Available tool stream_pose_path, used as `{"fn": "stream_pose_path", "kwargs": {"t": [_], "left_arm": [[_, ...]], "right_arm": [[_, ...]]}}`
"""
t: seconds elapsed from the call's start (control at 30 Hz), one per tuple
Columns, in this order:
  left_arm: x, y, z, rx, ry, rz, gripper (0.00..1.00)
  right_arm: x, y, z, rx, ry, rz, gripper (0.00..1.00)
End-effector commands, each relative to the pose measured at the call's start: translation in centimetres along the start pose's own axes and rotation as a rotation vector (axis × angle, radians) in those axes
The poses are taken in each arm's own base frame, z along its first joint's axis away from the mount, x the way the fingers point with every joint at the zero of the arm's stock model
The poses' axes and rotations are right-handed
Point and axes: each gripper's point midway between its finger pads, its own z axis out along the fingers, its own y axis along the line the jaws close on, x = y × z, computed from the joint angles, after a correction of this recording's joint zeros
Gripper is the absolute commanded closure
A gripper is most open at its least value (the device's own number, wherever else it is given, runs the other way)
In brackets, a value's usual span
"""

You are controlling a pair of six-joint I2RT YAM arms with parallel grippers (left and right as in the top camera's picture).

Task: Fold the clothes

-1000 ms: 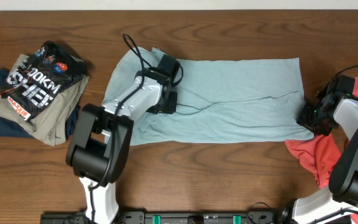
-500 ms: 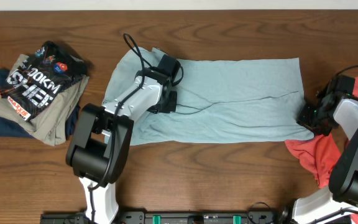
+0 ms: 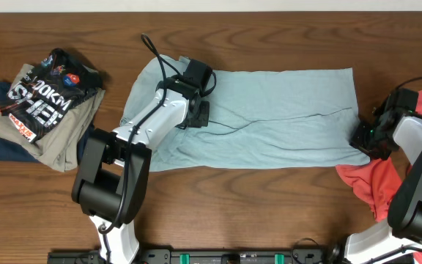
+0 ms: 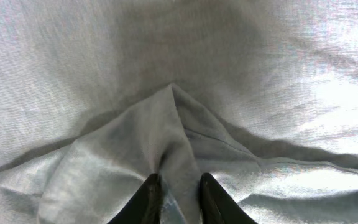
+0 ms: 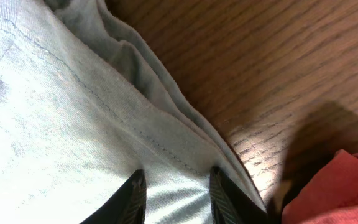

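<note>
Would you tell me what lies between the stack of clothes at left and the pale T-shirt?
Bare wooden table, right up to the T-shirt, with part of my left arm over it, as the overhead view shows.

A dark brown wooden worktop (image 3: 269, 213) with lengthwise grain fills the overhead view. Three lots of fabric lie on it.

Across the middle, a pale blue-grey T-shirt (image 3: 284, 117) is spread as a wide band. It is mostly flat, with creases running through its centre and a rumpled left end.

At the left of the frame, well apart from it, sits a pile of folded clothes (image 3: 39, 110). A dark printed piece with white lettering is on top, a khaki one under it and a navy one at the bottom.

At the right edge lies a crumpled coral-red garment (image 3: 376, 187), just beside the T-shirt's lower right corner.
</note>
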Motion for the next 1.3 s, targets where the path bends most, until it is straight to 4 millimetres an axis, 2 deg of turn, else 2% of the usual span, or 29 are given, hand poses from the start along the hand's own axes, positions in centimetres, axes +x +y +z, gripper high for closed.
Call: {"fn": "stream_pose_path", "kwargs": {"t": [0.0,0.03,0.33,0.43,0.57,0.67,0.73,0.77,0.83,0.9,1.0,1.1,1.23,1.27], "left_arm": [[-1.2,0.0,-1.1,-0.003,-0.042,0.001,0.89],[-1.1,0.1,-1.1,-0.003,-0.039,0.001,0.94],[-0.2,-1.1,-2.2,0.074,-0.005,0.004,0.94],[0.6,-3.2,-3.9,0.206,0.025,0.024,0.94],[2.5,-7.1,-6.5,0.416,0.09,0.059,0.94],[4.4,-8.2,-6.7,0.424,0.153,0.085,0.94],[5.6,-8.3,-6.1,0.38,0.176,0.11,0.94],[5.9,-8.1,-5.8,0.354,0.175,0.119,0.91],[5.9,-7.4,-5.3,0.287,0.157,0.135,0.72],[5.3,-6.4,-5.1,0.222,0.128,0.138,0.66],[4.2,-4.2,-5.3,0.14,0.092,0.112,0.6],[3.1,-1.2,-6.0,0.065,0.063,0.062,0.59],[2.6,4.1,-7.2,-0.02,0.063,-0.084,0.58],[2.9,5.5,-7.4,-0.033,0.078,-0.132,0.55]], "right_arm": [[3.6,-1.5,2.5,0.046,0.134,0.01,0.67],[3.6,-1.5,2.5,0.046,0.134,0.01,0.67],[3.6,-1.5,2.5,0.046,0.134,0.01,0.67],[3.6,-1.5,2.5,0.046,0.134,0.01,0.67],[3.6,-1.5,2.5,0.046,0.134,0.009,0.67],[3.6,-1.5,2.5,0.046,0.134,0.01,0.67],[3.6,-1.5,2.5,0.046,0.134,0.01,0.67],[3.6,-1.5,2.5,0.046,0.134,0.01,0.67],[3.6,-1.5,2.5,0.046,0.134,0.01,0.68],[3.6,-1.4,2.4,0.043,0.134,0.009,0.68],[3.4,-1.3,2.0,0.04,0.141,0.01,0.67],[2.4,-1.0,0.5,0.041,0.141,0.013,0.66],[0.3,-0.5,-2.3,0.035,0.115,0.007,0.65],[-0.1,-0.4,-2.9,0.033,0.109,-0.001,0.64]]}}
